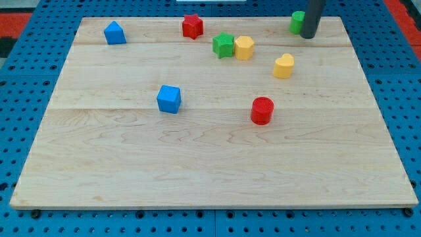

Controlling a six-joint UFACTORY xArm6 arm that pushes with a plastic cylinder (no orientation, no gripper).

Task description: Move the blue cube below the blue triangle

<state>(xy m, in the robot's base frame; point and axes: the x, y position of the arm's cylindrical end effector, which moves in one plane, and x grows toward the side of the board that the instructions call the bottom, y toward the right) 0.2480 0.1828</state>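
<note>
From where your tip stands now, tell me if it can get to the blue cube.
Probably yes. My tip is at the view's top right beside a green block; the blue cube sits alone, though the green star and yellow block need skirting.

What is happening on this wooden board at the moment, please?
A robot arm pushes coloured blocks around a wooden board with a dark rod. My tip is at the view's top right, just beside a green block, far from its target. The blue cube sits left of centre, untouched, and the blue triangle is near the top left corner. The cube is lower than the triangle but off to its right, so the move is not yet done.
</note>
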